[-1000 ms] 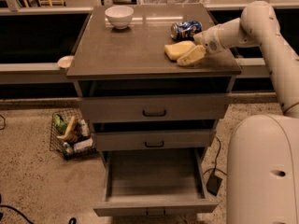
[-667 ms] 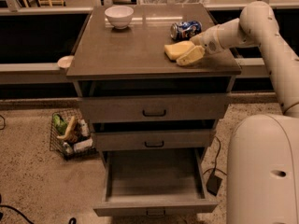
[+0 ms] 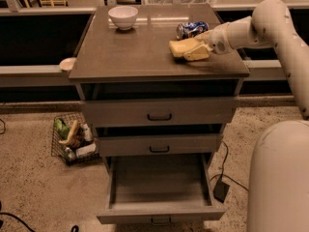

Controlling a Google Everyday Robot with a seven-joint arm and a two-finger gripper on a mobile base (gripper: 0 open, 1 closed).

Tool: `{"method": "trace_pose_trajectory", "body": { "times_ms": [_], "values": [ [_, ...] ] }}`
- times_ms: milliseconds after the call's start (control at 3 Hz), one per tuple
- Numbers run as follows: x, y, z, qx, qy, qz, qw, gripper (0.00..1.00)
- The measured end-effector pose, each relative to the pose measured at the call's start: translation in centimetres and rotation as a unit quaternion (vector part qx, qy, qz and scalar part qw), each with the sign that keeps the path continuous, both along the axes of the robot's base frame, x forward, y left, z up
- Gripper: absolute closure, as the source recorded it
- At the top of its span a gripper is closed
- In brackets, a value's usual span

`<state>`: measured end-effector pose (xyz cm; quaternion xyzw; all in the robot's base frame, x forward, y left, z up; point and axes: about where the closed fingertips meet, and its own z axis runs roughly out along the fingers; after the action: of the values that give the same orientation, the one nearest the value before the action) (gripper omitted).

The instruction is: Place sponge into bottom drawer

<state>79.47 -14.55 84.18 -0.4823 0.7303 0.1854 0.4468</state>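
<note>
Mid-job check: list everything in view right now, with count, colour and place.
sponge: 1, pale yellow, right side of cabinet top
soda can: 1, blue, lying behind the sponge
bowl: 1, white, cabinet top, back left
upper drawers: 2, grey-brown, black handles
bottom drawer: 1, grey-brown, pulled open, sponge not in it
wire basket: 1, dark, floor left of cabinet, holding clutter
hand: 1, pale, at the sponge
arm: 1, white, extends from the right

Light: warm, dim, from overhead.
Glare: pale sheen at far end of surface (image 3: 135, 52).
Shadow: deep under the overhang.
Claw (image 3: 194, 52): well lit, on surface's right side.
</note>
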Motion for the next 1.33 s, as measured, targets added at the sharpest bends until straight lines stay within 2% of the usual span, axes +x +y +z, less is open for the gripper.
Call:
{"method": "trace_pose_trajectory", "body": {
  "times_ms": [333, 667, 1000, 1333],
  "values": [
    [-2.7, 0.4, 3.3, 0.024, -0.038, 0.023, 0.9987, 0.95],
    [-7.0, 1.1, 6.6, 0.050, -0.079, 0.058, 0.9939, 1.00],
    [-7.0, 1.1, 6.5, 0.050, -0.078, 0.058, 0.9940, 1.00],
    [-8.0, 2.2, 5.1, 0.049, -0.063, 0.079, 0.9937, 1.00]
  ]
}}
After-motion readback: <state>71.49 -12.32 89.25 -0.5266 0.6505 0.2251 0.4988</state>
